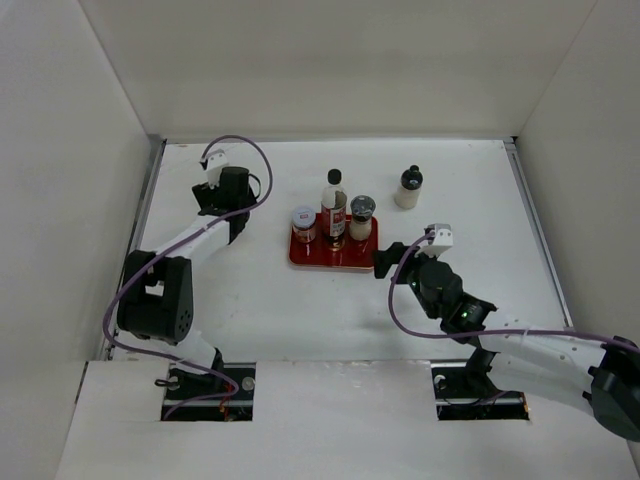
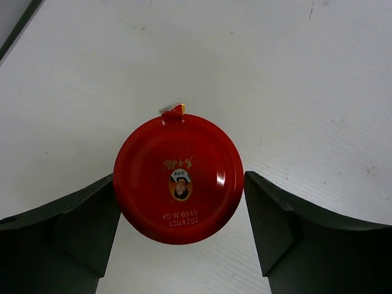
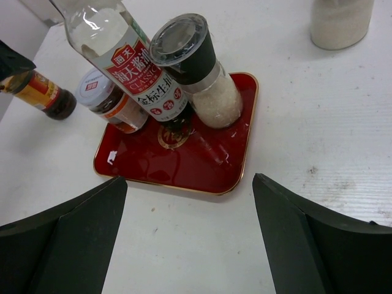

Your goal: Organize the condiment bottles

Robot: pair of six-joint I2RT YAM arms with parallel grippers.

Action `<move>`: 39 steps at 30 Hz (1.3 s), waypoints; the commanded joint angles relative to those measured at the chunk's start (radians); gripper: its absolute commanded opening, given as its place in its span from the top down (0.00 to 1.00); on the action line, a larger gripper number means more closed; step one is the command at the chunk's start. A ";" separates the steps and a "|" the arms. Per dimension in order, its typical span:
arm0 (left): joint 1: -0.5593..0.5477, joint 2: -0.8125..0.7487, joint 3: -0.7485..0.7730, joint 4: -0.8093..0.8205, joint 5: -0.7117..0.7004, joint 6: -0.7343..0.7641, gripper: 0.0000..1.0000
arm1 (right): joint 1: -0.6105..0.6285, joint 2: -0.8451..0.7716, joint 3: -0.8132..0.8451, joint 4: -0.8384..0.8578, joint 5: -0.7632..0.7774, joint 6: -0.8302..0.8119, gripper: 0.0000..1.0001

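**Left jaws over the red-lidded jar; three containers on the tray**

Near the bench's far-left corner, the left gripper stood straight above the red-lidded yellow jar. The jar was upright on the bench, its long axis vertical and its lid centred between the fingers. Each finger sat at the lid rim, but I cannot tell whether they pressed on it. Judged: the left arm is far the nearer, and the carry runs rightward.

At mid-bench, the red tray held three upright containers:
- the pale-lidded red-label jar at left
- the tall dark-sauce bottle in the middle
- the grey-lidded shaker at right

The white black-capped bottle stood off the tray, towards the far edge.

The right gripper hung by the tray's near-right corner, jaws spread and empty.
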 commanded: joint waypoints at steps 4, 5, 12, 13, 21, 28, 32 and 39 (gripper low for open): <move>0.014 0.015 0.038 0.060 0.013 0.018 0.47 | 0.006 -0.010 -0.003 0.075 -0.002 -0.003 0.10; 0.014 0.001 0.024 0.066 0.007 0.018 0.54 | 0.002 -0.013 -0.004 0.075 -0.005 0.000 0.10; -0.068 -0.244 -0.108 0.096 -0.036 0.013 0.67 | 0.000 -0.024 -0.014 0.089 0.002 -0.005 0.10; -0.102 -0.290 -0.125 0.090 -0.048 0.018 0.67 | 0.002 -0.023 -0.012 0.089 0.002 -0.005 0.10; -0.358 -0.512 -0.153 -0.029 -0.086 0.033 0.69 | -0.009 -0.013 -0.012 0.095 0.008 -0.006 0.10; -0.567 -0.402 -0.071 0.038 -0.087 0.026 0.69 | -0.032 -0.047 -0.032 0.102 0.021 0.001 0.10; -0.599 -0.301 -0.033 0.141 -0.065 0.041 0.70 | -0.054 -0.049 -0.038 0.099 0.025 0.003 0.09; -0.610 -0.191 -0.007 0.241 -0.022 0.064 0.70 | -0.063 -0.050 -0.043 0.098 0.031 0.003 0.09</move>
